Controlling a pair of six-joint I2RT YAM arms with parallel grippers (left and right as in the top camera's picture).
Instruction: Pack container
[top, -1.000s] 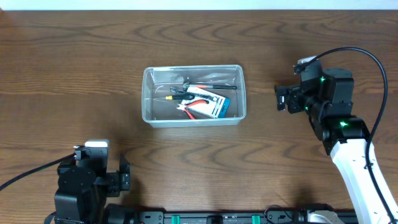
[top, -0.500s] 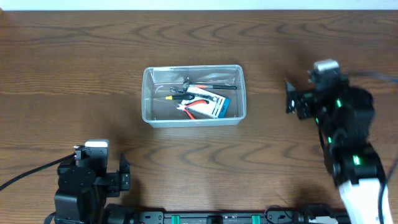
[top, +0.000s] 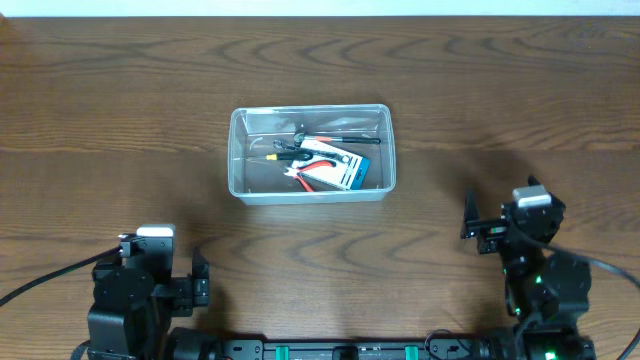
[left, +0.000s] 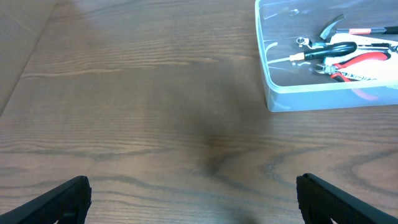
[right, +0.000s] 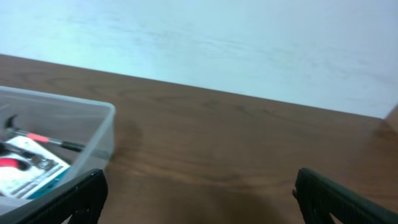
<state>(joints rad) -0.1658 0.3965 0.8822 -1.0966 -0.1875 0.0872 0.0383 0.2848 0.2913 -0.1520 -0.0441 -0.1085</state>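
The clear plastic container (top: 240, 180) stands at the middle of the wooden table and holds several hand tools: red-handled pliers (top: 315, 167), a black-handled tool and a blue-and-white card. It also shows in the left wrist view (left: 273, 99) and the right wrist view (right: 99, 134). My left gripper (left: 193, 199) is open and empty near the front left edge of the table, well short of the container. My right gripper (right: 199, 199) is open and empty at the front right, to the right of the container.
The wooden table (top: 120, 90) stretches around the container. A pale wall (right: 249, 43) lies beyond the table's far edge in the right wrist view. Both arm bases sit at the front edge.
My right arm has drawn back from beside the container's right end towards the front right edge of the table. The left arm and the container have not moved.
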